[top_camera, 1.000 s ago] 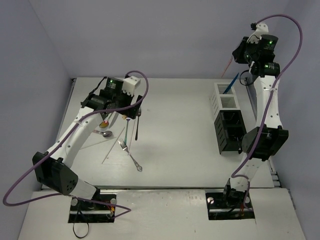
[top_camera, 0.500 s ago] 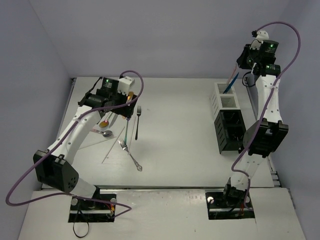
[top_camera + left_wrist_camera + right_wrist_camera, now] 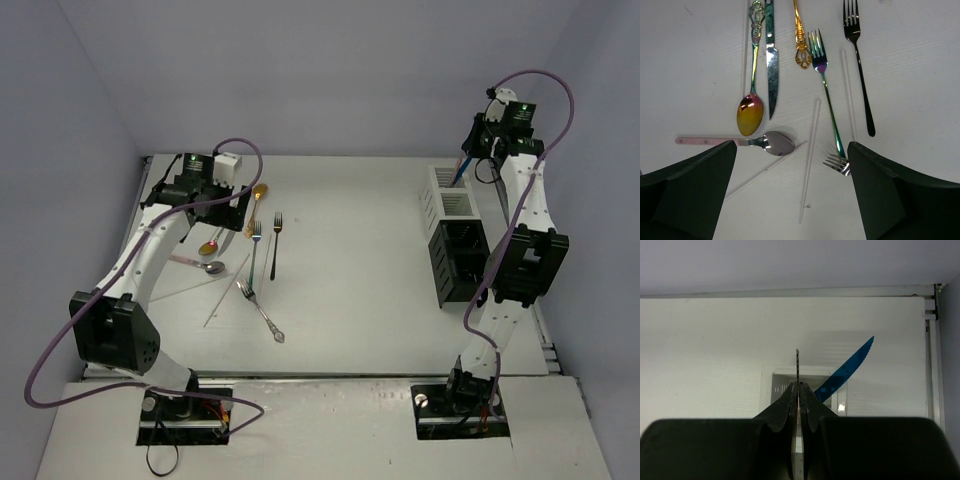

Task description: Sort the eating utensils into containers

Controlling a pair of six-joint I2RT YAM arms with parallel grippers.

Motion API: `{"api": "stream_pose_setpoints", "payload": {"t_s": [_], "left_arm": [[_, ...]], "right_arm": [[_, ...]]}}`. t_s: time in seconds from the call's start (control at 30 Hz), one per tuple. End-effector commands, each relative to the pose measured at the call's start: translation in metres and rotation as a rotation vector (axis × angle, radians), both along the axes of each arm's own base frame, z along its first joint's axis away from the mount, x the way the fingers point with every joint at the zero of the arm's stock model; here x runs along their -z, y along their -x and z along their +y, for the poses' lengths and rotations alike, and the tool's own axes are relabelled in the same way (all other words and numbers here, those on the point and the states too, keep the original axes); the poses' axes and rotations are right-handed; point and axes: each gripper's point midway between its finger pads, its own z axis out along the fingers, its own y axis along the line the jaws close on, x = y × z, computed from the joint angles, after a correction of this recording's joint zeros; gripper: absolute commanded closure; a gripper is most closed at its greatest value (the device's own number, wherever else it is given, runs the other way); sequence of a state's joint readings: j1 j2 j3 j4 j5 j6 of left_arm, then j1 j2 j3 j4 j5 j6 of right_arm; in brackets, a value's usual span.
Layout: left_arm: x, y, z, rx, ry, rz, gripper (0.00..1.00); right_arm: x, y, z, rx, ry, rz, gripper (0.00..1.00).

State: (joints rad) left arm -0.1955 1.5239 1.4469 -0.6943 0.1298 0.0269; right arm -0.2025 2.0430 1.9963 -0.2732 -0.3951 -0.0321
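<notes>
Several utensils lie on the table under my left gripper (image 3: 790, 200), which is open and empty above them: a gold spoon (image 3: 750, 115), a knife (image 3: 771, 75), a teal-handled fork (image 3: 827, 90), a dark fork (image 3: 860, 75), a silver spoon (image 3: 775, 142) and pale sticks (image 3: 810, 160). In the top view the left gripper (image 3: 218, 198) hovers over the group's left part. My right gripper (image 3: 798, 385) is shut on a thin pink-handled utensil (image 3: 797, 362) seen edge-on, above the white container (image 3: 770, 385). A blue knife (image 3: 850, 367) stands in that container.
The white container (image 3: 455, 200) and the longer black container (image 3: 458, 262) stand in a row at the right of the table. A silver fork (image 3: 262, 312) lies nearest the arms. The back wall is close behind the right gripper (image 3: 470, 150).
My right gripper has moved down with its thin utensil, to just above the white container. My left gripper has drawn back to the left, uncovering the gold spoon.
</notes>
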Motion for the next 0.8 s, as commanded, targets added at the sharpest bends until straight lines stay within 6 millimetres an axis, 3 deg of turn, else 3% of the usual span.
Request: {"api": "stream_pose_setpoints", "payload": {"t_s": [0.0,0.1,0.23,0.37,0.53,0.77], "left_arm": [[-0.008,-0.014,0.017,-0.05,-0.04,-0.05,0.1],[0.004,-0.019,0.026,-0.06,-0.082,-0.016,0.1],[0.022,-0.027,0.035,-0.063,-0.119,0.043,0.11],[0.043,-0.034,0.036,-0.02,-0.139,0.104,0.23],[0.055,-0.056,0.032,0.037,-0.165,0.138,0.48],[0.081,-0.091,0.015,0.091,-0.13,0.176,0.68]], "right_arm": [[-0.015,-0.006,-0.001,-0.018,0.002,-0.069,1.0],[-0.005,-0.004,0.0,-0.016,-0.009,-0.046,0.98],[-0.005,0.0,0.002,-0.025,-0.009,-0.042,0.72],[-0.014,0.004,0.002,-0.022,-0.004,-0.056,0.44],[-0.047,0.014,0.007,-0.027,-0.006,-0.115,0.4],[-0.09,0.036,0.022,-0.068,-0.018,-0.189,0.39]]}}
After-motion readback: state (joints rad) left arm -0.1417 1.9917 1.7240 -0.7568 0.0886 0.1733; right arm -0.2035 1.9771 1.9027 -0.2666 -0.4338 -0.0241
